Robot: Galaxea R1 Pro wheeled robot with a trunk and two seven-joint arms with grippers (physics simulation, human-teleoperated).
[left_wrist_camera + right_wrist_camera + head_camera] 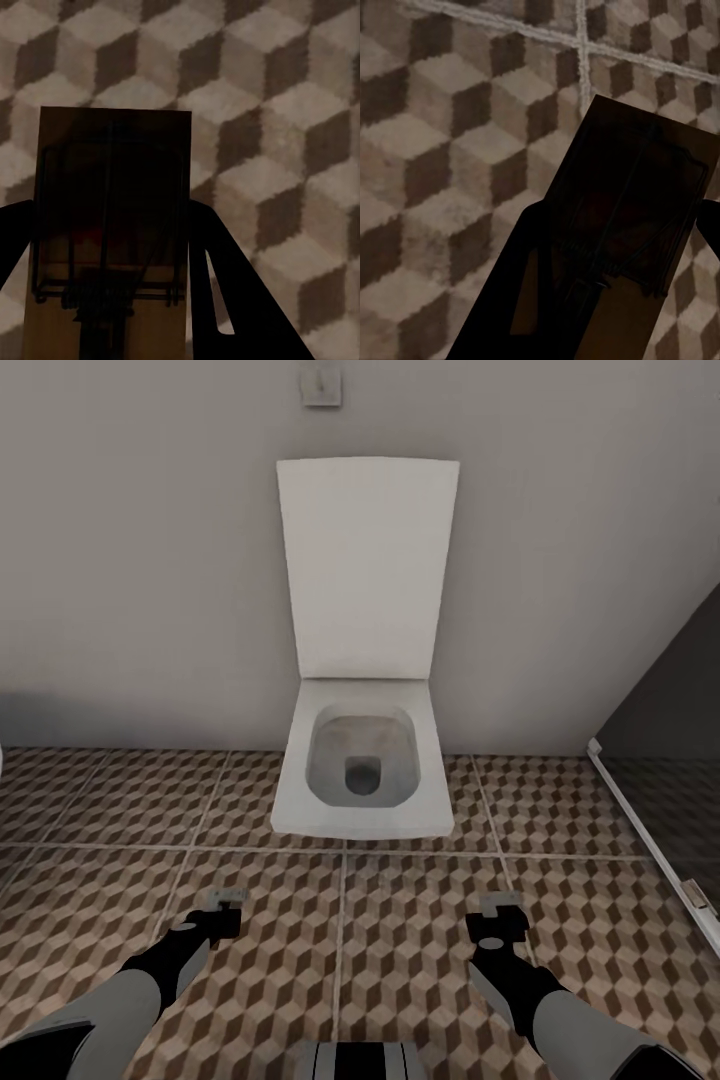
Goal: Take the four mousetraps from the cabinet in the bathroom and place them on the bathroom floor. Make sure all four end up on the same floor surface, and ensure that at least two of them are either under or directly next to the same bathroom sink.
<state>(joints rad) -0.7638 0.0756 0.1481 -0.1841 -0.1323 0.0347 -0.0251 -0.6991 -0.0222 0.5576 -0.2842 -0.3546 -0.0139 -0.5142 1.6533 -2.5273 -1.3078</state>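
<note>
Here both arms reach low over the bathroom floor, each one's jaws gripping a mousetrap.

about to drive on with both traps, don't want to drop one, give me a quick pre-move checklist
1. Left gripper holding a mousetrap: ok.
2. Right gripper holding the second mousetrap: ok.
3. Both arms held over the bathroom floor, short of the toilet: ok.
4. Sink in sight for placing: not ok, the robot faces the toilet.
5. Traps' springs set or sprung: cannot tell, too dark.
</note>
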